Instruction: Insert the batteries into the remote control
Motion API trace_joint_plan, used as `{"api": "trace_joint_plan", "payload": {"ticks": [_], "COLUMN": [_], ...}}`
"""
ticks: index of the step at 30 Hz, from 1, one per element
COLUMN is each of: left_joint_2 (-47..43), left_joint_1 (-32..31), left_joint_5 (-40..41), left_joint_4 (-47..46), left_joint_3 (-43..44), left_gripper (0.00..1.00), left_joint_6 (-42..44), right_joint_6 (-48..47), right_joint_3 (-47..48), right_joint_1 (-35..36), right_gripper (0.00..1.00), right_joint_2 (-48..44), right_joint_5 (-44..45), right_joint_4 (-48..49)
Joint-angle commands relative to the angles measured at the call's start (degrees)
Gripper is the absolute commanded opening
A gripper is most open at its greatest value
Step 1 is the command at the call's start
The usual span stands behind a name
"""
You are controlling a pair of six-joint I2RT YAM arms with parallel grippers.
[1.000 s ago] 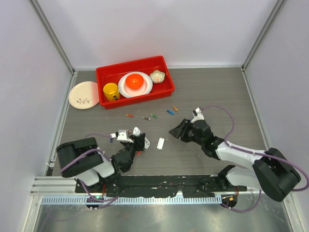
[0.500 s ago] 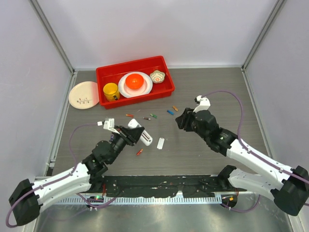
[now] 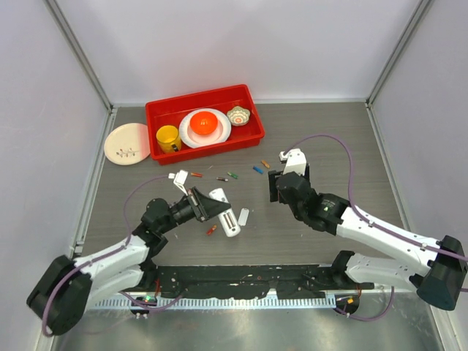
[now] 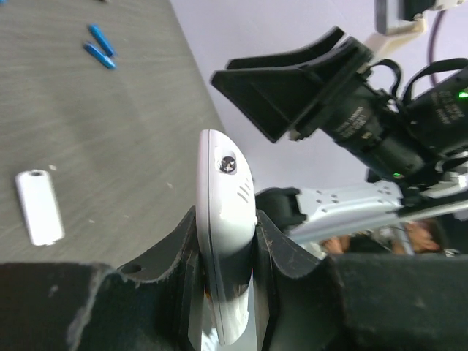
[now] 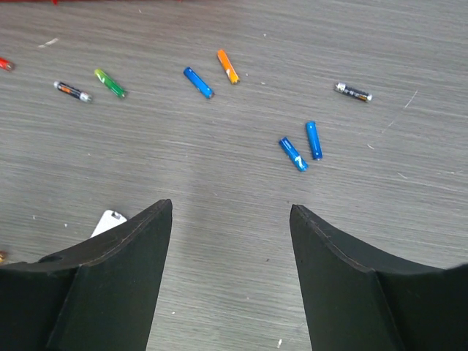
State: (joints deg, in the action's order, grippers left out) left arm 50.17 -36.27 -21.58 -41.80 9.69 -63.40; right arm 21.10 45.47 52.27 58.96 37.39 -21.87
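— So, where is the remote control (image 4: 225,212) sitting?

— Your left gripper (image 3: 208,208) has it clenched edge-on between both fingers, tilted and held up off the table (image 3: 329,131). In your left wrist view its rounded end sticks out past the fingertips, showing a small round dot and a few short slots.

— And the right gripper (image 5: 230,210)?

— Your jaws there are released, standing wide apart with nothing between them. They hang above the table and look down on the batteries (image 5: 198,82).

— How do those lie?

— Loose on the wood-grain top, most of them well apart from the remote. From your right wrist you see a blue one beside an orange one (image 5: 227,66). A green one (image 5: 110,82) lies next to a dark one, and another dark one lies off to the right. Two blue ones (image 5: 293,153) lie close together, nearer the fingers. In the overhead view, one red-orange battery (image 3: 211,229) lies alone, just beside the held remote's lower end.

— Anything else nearby?

— A small white flat piece (image 3: 243,216) lies on the table between your two grippers, near the remote. Farther back, a red tray (image 3: 252,126) holds a yellow mug (image 3: 168,137), an orange bowl (image 3: 204,123) on a white plate, and a small patterned bowl (image 3: 238,115). A cream plate (image 3: 121,139) lies just left of the tray.
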Motion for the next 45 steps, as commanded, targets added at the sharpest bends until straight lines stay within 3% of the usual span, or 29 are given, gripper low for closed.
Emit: {"api": "trace_joint_plan", "payload": {"ticks": [1,5,8,11,12,13,14,17,19,25,30,34,45], "left_joint_2": [9.1,13.4,10.9,2.2,-0.7,-7.5,-10.6,-20.3,-22.4,-23.5,-23.8,-23.6,-24.7], "left_joint_1": [1.8,2.7,3.0,3.7,4.0,4.7,5.0,6.7,8.7,10.0,10.1,10.1,10.1], "left_joint_5": [-15.8,-17.4,-15.9,-15.2,-14.8,-13.1,-11.7,-8.4,-10.0,-13.1,-15.6,-17.1,-16.6], "left_joint_4": [-30.7,-36.2,-36.2,-21.5,-9.9,-3.3,9.9,24.6,24.6,11.5,7.1,5.8,7.0], "left_joint_3": [0.3,-0.2,-1.7,-0.6,0.1,1.9,3.0,5.3,4.0,-3.2,-3.5,-3.0,-3.3], "left_gripper": [0.0,0.0,0.0,0.0,0.0,0.0,0.0,0.0,0.0,0.0,0.0,0.0,0.0], "left_joint_6": [-16.9,-19.3,-18.4,-12.7,-10.7,-5.4,-2.6,3.4,1.6,-10.6,-11.9,-12.0,-11.8], "right_joint_6": [1.5,3.5,4.1,3.1,3.0,3.2,3.2,2.5,1.8,-1.8,-9.8,-10.6,-11.3], "right_joint_3": [0.4,-2.5,-2.7,-1.6,-1.4,-1.1,-1.1,0.0,2.2,9.7,16.4,19.6,23.7], "right_joint_1": [-1.6,-5.4,-12.7,-14.9,-14.9,-14.6,-14.1,-11.1,-8.4,-6.5,-6.8,-9.1,-9.7], "right_gripper": [0.71,0.71,0.7,0.65,0.64,0.63,0.63,0.63,0.64,0.63,0.54,0.46,0.47], "right_joint_2": [-0.3,-2.2,-0.6,3.3,4.6,5.5,7.0,11.8,15.2,27.5,37.9,44.3,50.4], "right_joint_5": [0.0,-0.7,-9.4,-19.4,-24.3,-25.9,-27.4,-29.1,-28.2,-26.7,-24.6,-27.0,-28.0], "right_joint_4": [-0.5,2.8,3.8,5.4,6.3,8.4,9.7,13.8,15.2,20.8,21.6,25.6,26.8]}}
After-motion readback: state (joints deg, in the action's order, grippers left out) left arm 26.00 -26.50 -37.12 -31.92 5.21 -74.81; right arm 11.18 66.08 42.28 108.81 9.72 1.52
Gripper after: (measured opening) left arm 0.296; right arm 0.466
